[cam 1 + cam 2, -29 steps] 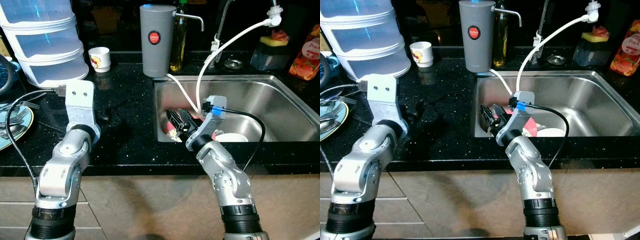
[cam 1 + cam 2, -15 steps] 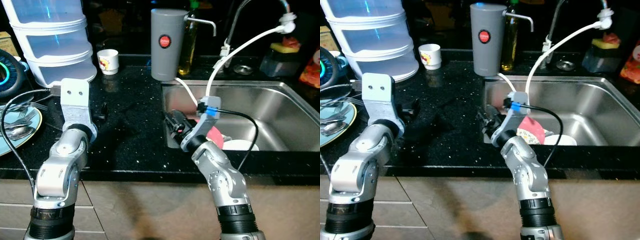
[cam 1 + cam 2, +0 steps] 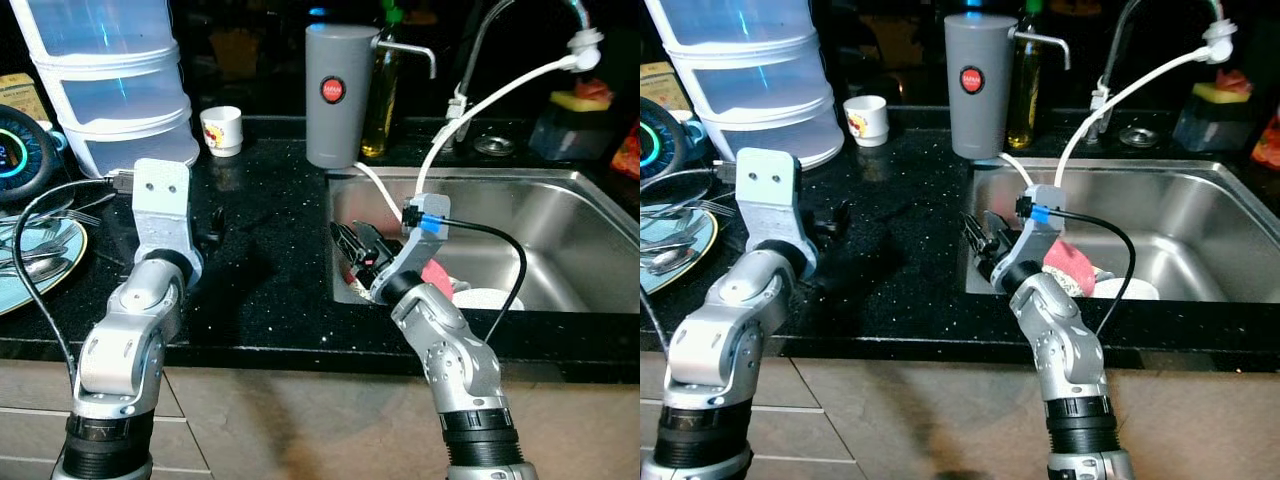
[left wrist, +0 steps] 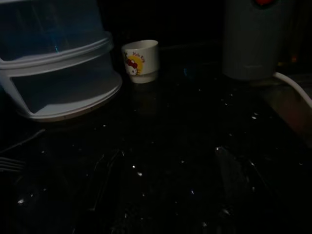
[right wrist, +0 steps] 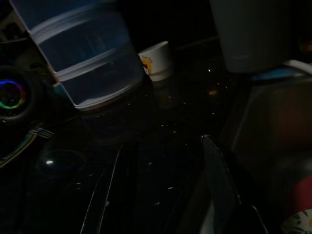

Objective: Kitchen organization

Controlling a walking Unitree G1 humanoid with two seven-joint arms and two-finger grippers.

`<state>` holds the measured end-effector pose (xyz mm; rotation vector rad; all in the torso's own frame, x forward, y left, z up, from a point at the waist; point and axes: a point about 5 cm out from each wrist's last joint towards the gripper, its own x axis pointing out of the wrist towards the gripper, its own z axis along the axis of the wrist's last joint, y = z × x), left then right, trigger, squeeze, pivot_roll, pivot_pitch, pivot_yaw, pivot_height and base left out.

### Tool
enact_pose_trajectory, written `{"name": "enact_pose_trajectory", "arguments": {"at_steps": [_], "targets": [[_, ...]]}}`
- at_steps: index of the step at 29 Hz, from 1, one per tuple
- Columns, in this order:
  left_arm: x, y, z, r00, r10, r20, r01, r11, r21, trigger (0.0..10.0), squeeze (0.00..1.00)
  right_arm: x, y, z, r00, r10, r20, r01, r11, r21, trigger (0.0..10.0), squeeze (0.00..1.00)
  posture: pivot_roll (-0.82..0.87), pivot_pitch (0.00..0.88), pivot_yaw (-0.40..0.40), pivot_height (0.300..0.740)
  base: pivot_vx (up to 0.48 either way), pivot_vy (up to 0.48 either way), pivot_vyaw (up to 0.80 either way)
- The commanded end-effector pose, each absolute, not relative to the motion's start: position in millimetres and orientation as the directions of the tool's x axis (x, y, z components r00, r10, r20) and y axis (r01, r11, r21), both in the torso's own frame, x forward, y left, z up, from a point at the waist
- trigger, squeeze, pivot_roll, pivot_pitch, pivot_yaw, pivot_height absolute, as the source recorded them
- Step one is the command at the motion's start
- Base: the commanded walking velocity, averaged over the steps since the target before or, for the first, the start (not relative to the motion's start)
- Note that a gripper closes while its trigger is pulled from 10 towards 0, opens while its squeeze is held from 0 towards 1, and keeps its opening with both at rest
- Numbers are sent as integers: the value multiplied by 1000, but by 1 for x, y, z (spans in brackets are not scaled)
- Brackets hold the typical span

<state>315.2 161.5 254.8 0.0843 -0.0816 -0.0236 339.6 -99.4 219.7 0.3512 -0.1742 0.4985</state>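
Note:
My right gripper (image 3: 352,250) hovers at the left wall of the steel sink (image 3: 560,190), open and holding nothing. In the right wrist view its two fingers (image 5: 104,196) stand well apart over the dark counter beside the sink rim. A red patterned dish (image 3: 433,272) and a white plate (image 3: 486,298) lie in the sink just behind that arm. My left gripper (image 3: 213,224) rests low over the black counter (image 3: 270,260), open, its fingers (image 4: 103,178) only faint outlines in the left wrist view. A small white cup (image 3: 222,130) with a red cartoon stands further back.
Stacked translucent containers (image 3: 110,80) stand at the back left, a blue plate with cutlery (image 3: 30,262) at the left edge. A grey canister (image 3: 340,95), an oil bottle (image 3: 378,110), the tap with a white hose (image 3: 470,95) and a sponge (image 3: 580,98) line the back.
The head camera has swung, shifting the whole picture. My right gripper has drawn slightly closer to the sink's left rim. The left arm holds its pose.

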Motion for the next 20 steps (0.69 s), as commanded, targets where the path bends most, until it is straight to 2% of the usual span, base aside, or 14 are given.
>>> {"name": "enact_pose_trajectory", "arguments": {"at_steps": [1, 2, 3, 12, 20], "targets": [[316, 166, 248, 1000, 19, 19, -20, 995, 94, 10000, 333, 339, -96, 218, 857, 459, 234, -512, 809, 288, 10000, 0, 25, 52, 29, 740, 0, 0, 0], [316, 166, 248, 1000, 19, 19, -20, 995, 94, 10000, 333, 339, -96, 218, 857, 459, 234, -512, 809, 288, 10000, 0, 25, 52, 29, 740, 0, 0, 0], [316, 171, 241, 997, 70, -33, -69, 996, 50, 10000, 1000, 339, -96, 218, 854, 465, 232, -517, 808, 281, 10000, 0, 25, 52, 29, 740, 0, 0, 0], [318, 186, 231, 973, 194, -124, -194, 981, 8, 10000, 1000, 340, -96, 219, 843, 484, 233, -534, 800, 272, 10000, 0, 21, 47, 22, 740, 0, 0, 0], [322, 200, 226, 914, 348, -208, -358, 934, -9, 10000, 1000, 341, -92, 222, 788, 564, 247, -614, 748, 250, 10000, 0, 18, 60, 17, 740, 0, 0, 0]]}}
